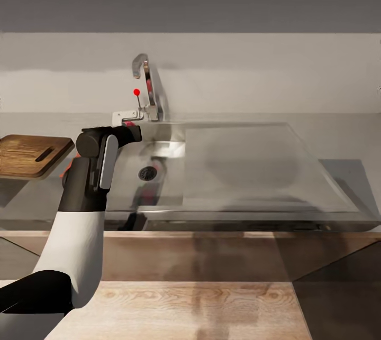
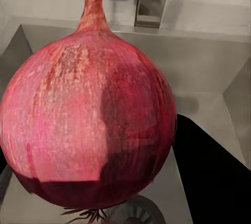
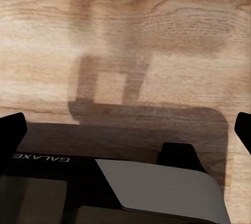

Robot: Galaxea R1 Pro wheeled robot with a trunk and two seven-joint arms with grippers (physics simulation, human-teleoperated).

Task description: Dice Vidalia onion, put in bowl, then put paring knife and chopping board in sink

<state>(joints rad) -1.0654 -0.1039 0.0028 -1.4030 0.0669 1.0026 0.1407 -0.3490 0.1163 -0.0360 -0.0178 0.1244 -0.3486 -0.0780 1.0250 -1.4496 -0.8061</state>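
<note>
The Vidalia onion (image 2: 89,119) is a pinkish-red ball with a pointed tip, very close in the left wrist view. It hangs above the round drain (image 2: 137,214) of the sink (image 2: 209,62). My left gripper (image 1: 130,131) is shut on it over the basin's left part, and a sliver of the onion (image 1: 128,125) shows at the fingers. The chopping board (image 1: 26,155) lies on the countertop (image 1: 344,139) at the far left. A bit of red (image 1: 67,170) peeks from behind my left forearm; I cannot tell if it is the paring knife. My right gripper (image 3: 127,127) hangs open over wooden floor. The bowl is out of view.
The curved chrome tap (image 1: 145,81) with its red knob (image 1: 136,92) stands behind the basin. A flat drainer (image 1: 248,171) stretches to the right of the basin. Dark cabinet fronts run below the worktop's edge, with wooden floor in front.
</note>
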